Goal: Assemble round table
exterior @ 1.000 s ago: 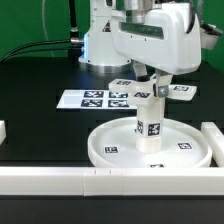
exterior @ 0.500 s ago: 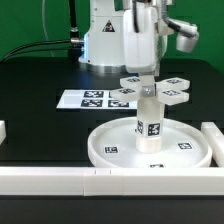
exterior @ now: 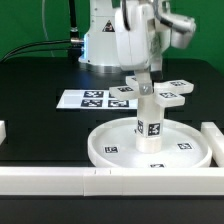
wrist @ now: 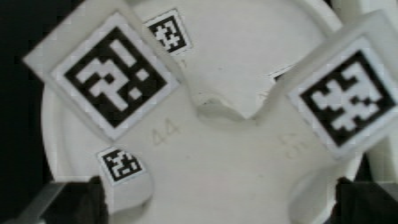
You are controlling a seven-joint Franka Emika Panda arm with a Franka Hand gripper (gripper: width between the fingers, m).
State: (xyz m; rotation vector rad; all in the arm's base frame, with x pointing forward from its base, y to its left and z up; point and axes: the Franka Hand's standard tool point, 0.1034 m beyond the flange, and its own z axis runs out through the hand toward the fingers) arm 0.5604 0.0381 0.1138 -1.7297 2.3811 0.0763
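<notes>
The large rimmed disc (exterior: pixel 100 150) lies on the black table at the front. The short cylinder (exterior: pixel 150 125) stands upright on its hub. The cross-shaped piece (exterior: pixel 170 93) sits flat on top of the cylinder. My gripper (exterior: pixel 144 84) comes straight down onto the middle of the cross and is open there. In the wrist view two tagged arms of the cross (wrist: pixel 111 78) spread out above the disc (wrist: pixel 214 150). The dark fingers (wrist: pixel 63 200) stand at either side, with the gripper (wrist: pixel 214 205) open.
The marker board (exterior: pixel 95 98) lies behind the disc. A long white bar (exterior: pixel 60 180) runs along the table's front edge. Another bar (exterior: pixel 212 135) stands at the exterior view's right and a short one (exterior: pixel 3 130) at its left. The robot base (exterior: pixel 100 40) is at the back.
My wrist has turned about its vertical axis, and the cross-shaped piece has turned with it on top of the cylinder. The disc and cylinder have stayed in place.
</notes>
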